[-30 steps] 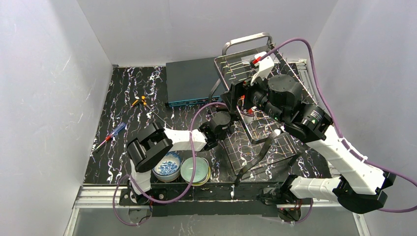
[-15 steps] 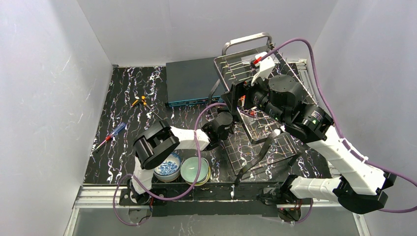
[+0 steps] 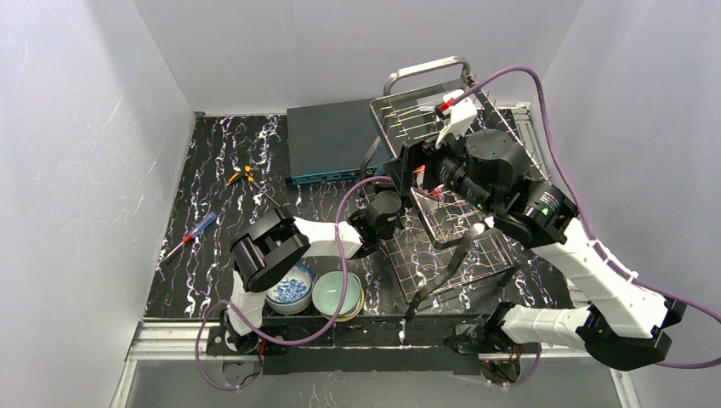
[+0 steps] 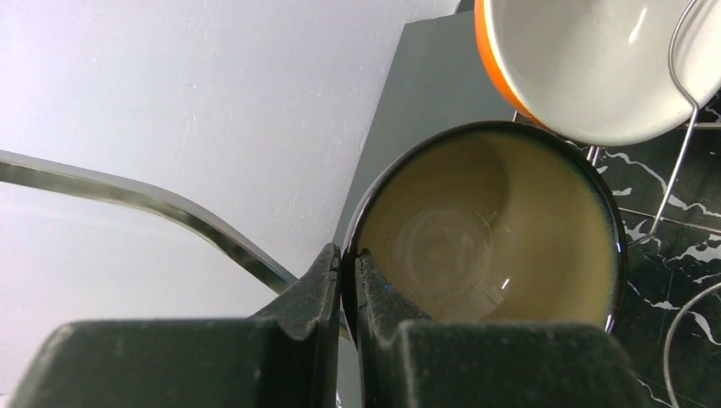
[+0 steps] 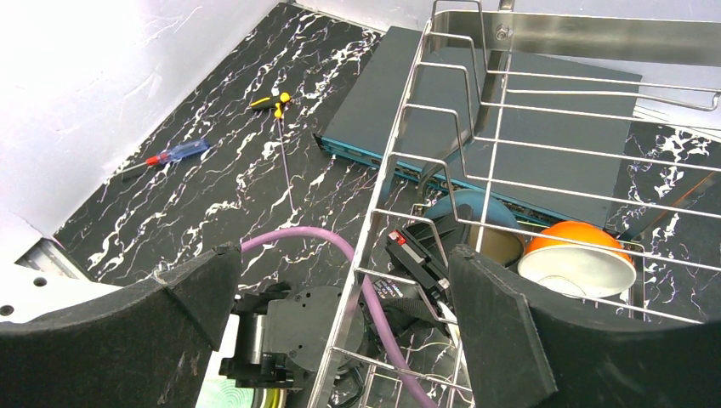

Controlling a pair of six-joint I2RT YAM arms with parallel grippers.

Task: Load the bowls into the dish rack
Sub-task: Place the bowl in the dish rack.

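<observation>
**Beige bowl pinched by its rim inside the dish rack**

A beige bowl [image 4: 485, 229] with a dark rim is shown tipped on its side, its hollow turned toward the left wrist camera. The left gripper [image 4: 347, 255] is pressed together on the near rim, one finger inside the wall and one outside. The bowl is held within the steel wire dish rack [image 3: 429, 68], just beside a white bowl with an orange outside [image 4: 587, 59], which is lodged behind a wire tine. Whether the beige bowl rests on the wires cannot be told.

The right gripper [image 5: 340, 280] is spread wide above the rack's near wall, with nothing between its fingers.

Two more bowls are seen on the table near the arm bases, well apart from the rack: a blue-patterned bowl [image 3: 289, 287] and a pale green bowl [image 3: 337, 293] set on something yellow-green. A dark-teal box [image 3: 332, 136] lies behind the rack.

The beige bowl looks glazed and rigid, so it is judged hard, smooth and easily chipped against steel wire. A rim pinch is probably the only workable hold. Because the weight hangs off one edge, swinging or slipping should be expected, and a gentle set-down between tines is advised.
</observation>
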